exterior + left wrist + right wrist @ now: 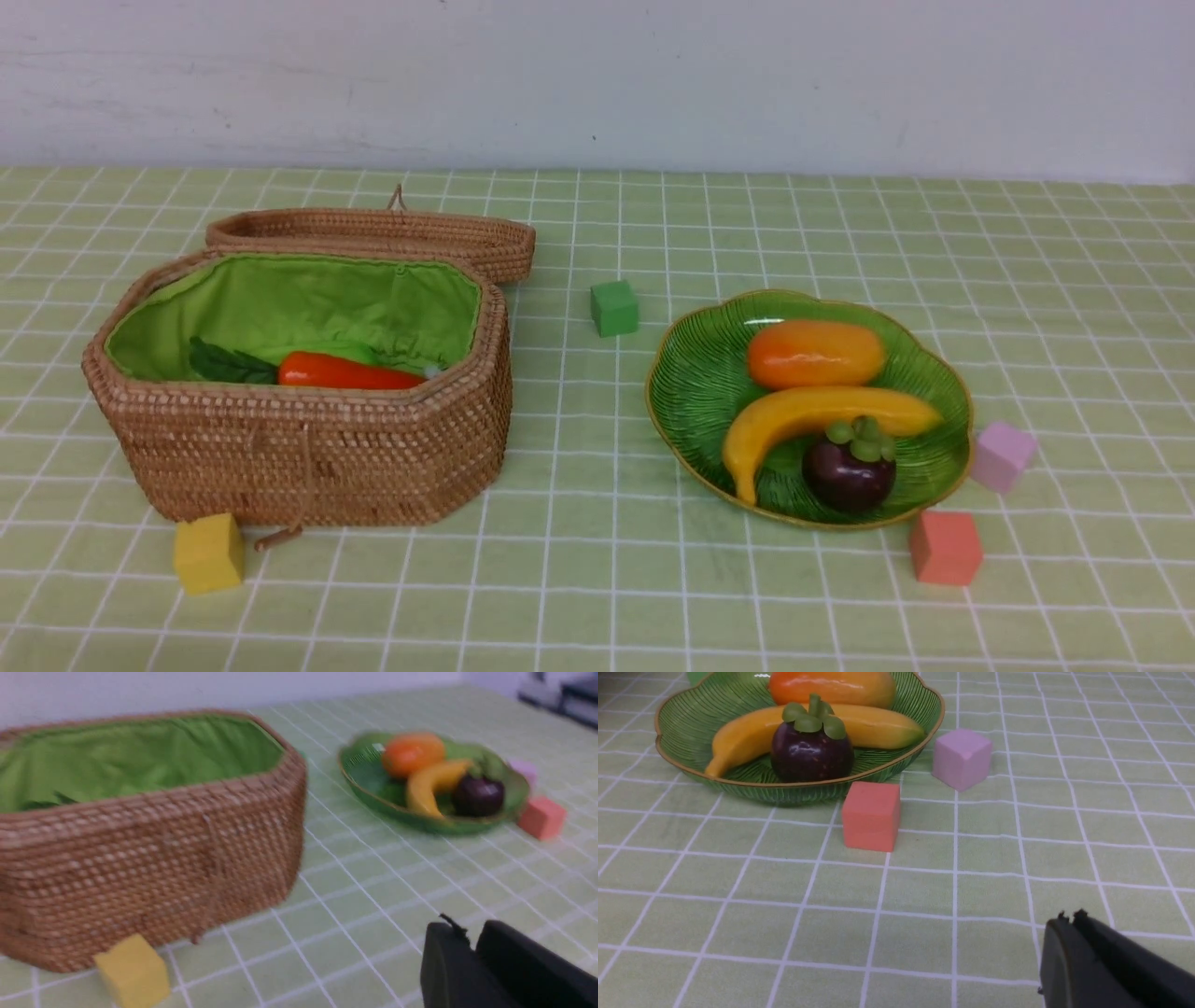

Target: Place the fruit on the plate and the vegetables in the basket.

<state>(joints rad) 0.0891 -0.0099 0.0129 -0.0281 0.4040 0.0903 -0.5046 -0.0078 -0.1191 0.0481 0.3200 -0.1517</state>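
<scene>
The wicker basket stands open at the left, also in the left wrist view. Inside it I see the orange-red carrot with its green leaves. The gourd and eggplant are hidden. The green plate at the right holds the mango, the banana and the mangosteen. The plate also shows in the right wrist view. My left gripper is nearly shut and empty, low over the cloth in front of the basket. My right gripper is shut and empty, in front of the plate.
The basket lid lies behind the basket. Foam cubes lie around: green between basket and plate, yellow at the basket's front, lilac and salmon by the plate's right and front rim.
</scene>
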